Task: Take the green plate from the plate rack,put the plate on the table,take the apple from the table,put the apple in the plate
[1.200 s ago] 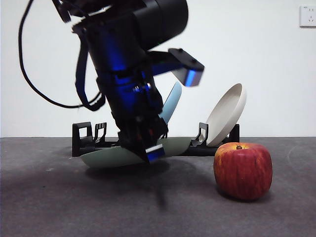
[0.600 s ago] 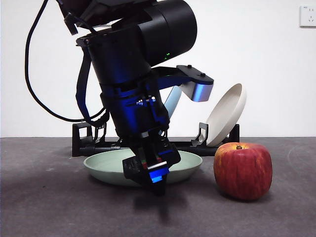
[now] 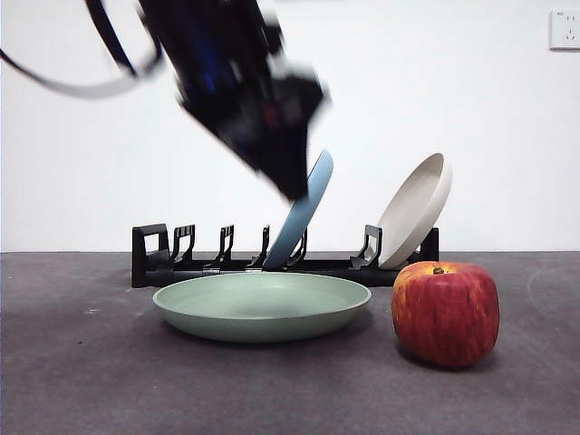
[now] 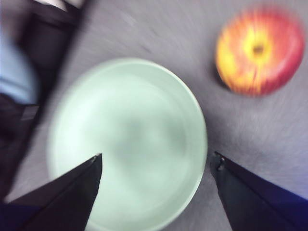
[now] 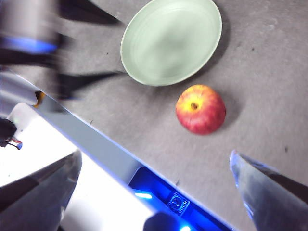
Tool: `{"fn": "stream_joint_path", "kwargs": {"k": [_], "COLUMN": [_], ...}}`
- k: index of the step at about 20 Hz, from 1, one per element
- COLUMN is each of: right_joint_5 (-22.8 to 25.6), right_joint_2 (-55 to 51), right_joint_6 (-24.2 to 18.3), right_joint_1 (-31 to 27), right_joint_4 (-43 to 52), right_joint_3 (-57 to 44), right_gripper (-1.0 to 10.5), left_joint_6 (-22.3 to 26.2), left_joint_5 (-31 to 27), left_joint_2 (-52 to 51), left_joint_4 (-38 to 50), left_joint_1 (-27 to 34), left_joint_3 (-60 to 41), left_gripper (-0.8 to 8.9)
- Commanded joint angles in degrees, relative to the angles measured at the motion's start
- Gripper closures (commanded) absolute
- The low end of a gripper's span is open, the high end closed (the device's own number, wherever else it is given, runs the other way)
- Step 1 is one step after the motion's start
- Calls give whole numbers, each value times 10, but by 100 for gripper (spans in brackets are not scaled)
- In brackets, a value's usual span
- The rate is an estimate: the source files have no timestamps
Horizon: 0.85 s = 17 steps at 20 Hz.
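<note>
- Fingers of my left gripper (image 4: 156, 166) are spreading wide and empty, lifting off the green plate (image 3: 262, 306) they were gripping a second ago.
- I'm seeing that plate lying flat just before the plate rack (image 3: 163, 258); the apple (image 3: 445, 313), beside the plate, comes next.
- Right gripper (image 5: 154, 168) is waiting, parted and empty, well to the side of the apple.

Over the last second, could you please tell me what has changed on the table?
The left gripper laid the green plate flat on the table, let go and rose, jaws open. The apple, plate rack, light blue plate and beige plate stayed put.
</note>
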Motion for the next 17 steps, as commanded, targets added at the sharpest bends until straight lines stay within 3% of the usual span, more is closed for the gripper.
{"fn": "stream_joint_path", "kwargs": {"k": [1, 8, 17], "right_joint_5": [38, 168, 261], "right_joint_2": [46, 226, 350], "right_joint_6": [9, 28, 47], "right_joint_1": [25, 138, 216], "right_joint_4": [33, 117, 184], "right_joint_3": [2, 2, 2], "right_gripper": [285, 285, 275], "left_joint_6": [-55, -136, -174], "left_joint_5": [2, 34, 66], "left_joint_2": [-88, -309, -360], "left_joint_4": [-32, -75, -101], "left_joint_1": [-1, -1, -1], "left_joint_3": [-2, -2, -1], "left_gripper": [432, 433, 436]}}
